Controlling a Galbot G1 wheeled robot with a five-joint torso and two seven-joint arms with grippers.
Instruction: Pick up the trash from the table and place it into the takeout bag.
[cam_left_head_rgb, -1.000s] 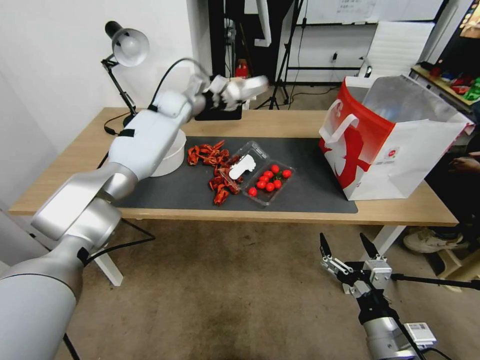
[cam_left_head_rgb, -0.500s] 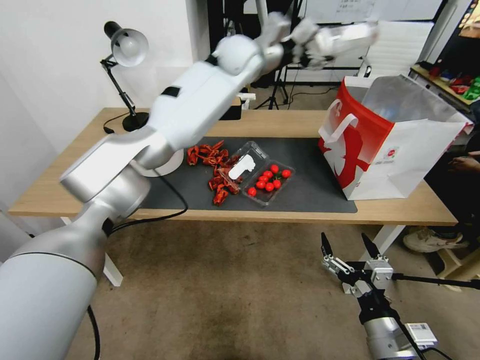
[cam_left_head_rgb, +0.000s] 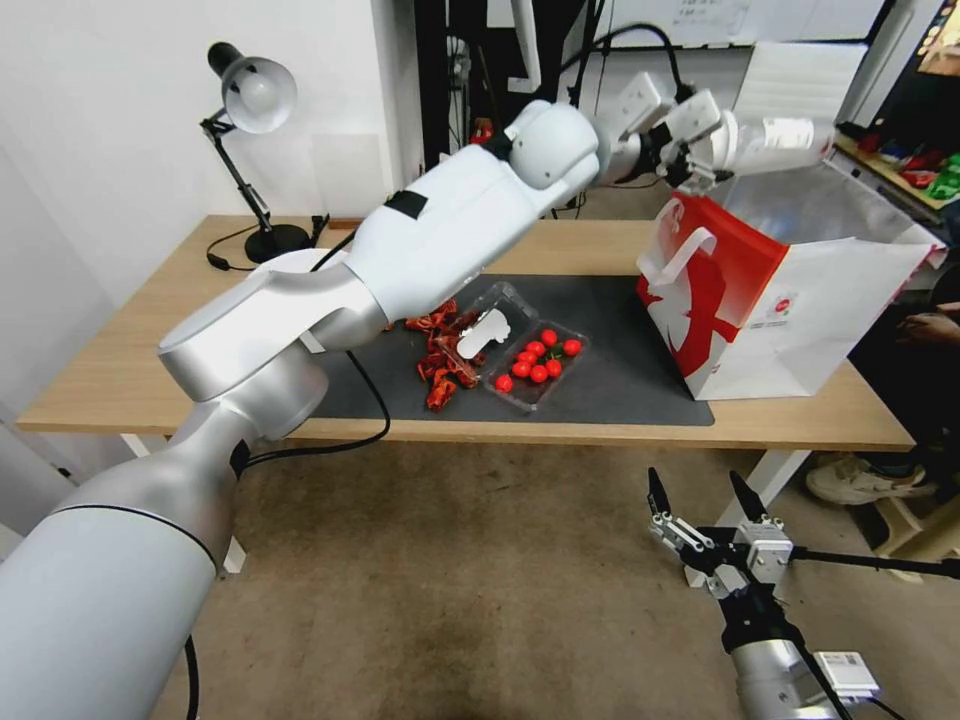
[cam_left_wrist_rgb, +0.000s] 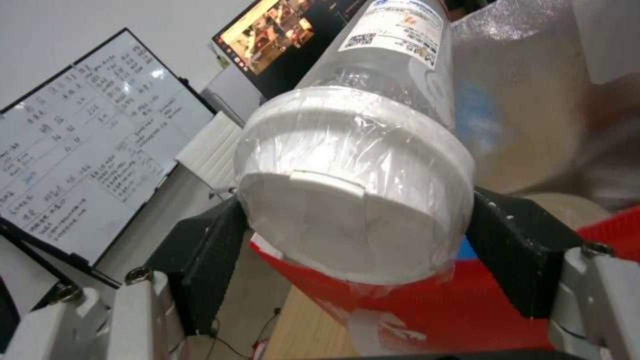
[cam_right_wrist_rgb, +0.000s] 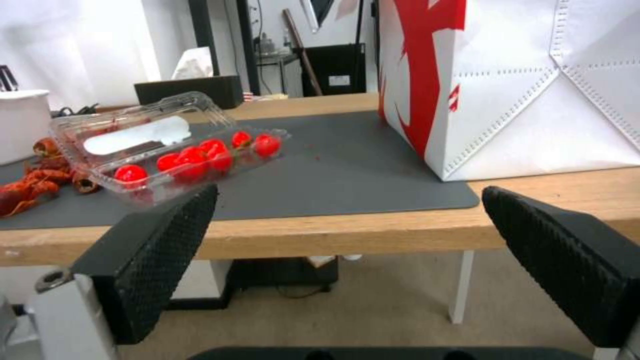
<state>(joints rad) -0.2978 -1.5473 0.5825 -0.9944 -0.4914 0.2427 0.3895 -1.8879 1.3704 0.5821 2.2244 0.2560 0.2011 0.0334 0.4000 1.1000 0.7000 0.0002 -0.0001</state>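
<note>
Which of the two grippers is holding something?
The left gripper, above the takeout bag, grips a clear white-lidded jar; the right gripper hangs open, empty.

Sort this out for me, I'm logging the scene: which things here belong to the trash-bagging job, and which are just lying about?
Job:
- jar, clamped at its lid end in the left gripper over the bag
- bag, open
- table
- crayfish shells
- tomato box

Lying about:
- lamp
- whiteboard
- right gripper, open, parked just off the near table edge
</note>
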